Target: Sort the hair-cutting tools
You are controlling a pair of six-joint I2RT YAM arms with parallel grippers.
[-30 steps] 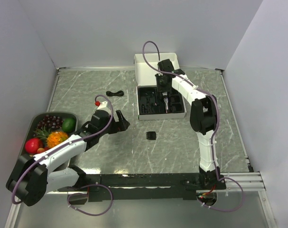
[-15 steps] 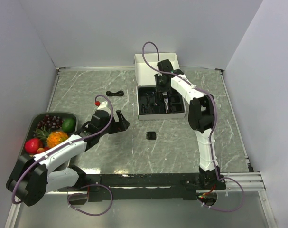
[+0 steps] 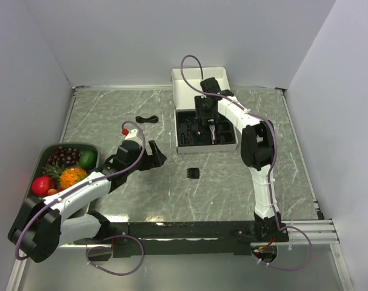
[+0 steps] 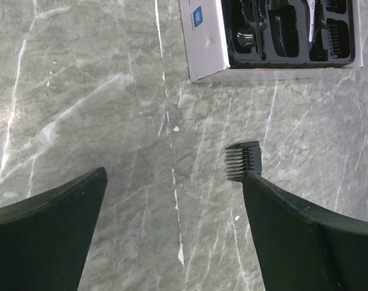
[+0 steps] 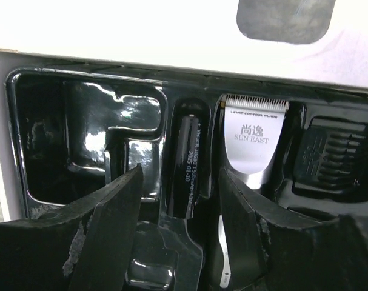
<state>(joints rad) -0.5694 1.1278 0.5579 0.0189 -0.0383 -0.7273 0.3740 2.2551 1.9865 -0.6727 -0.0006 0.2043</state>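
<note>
Hands: right hand (image 5: 180, 200) fingers apart, gripping nothing, low over tray (image 3: 205, 149), straddling cylindrical piece (image 5: 188, 160); left hand (image 4: 171, 236) spread wide, empty, above bench (image 4: 80, 91).
Clipper (image 5: 255, 139): one, seated in tray just beside cylindrical piece.
Comb guard (image 4: 243, 160): one on bench, apart from tray's near edge, bare bench all around.
Cable (image 3: 147, 118): one, on bench left of tray.

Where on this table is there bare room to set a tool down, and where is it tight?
Bare marble: the far-left stretch between the cable and fruit tray; the strip from the guard to the near edge; right of the box, beyond the right arm. Tight: inside the box, under the right hand, and the gap between left hand and guard.
</note>
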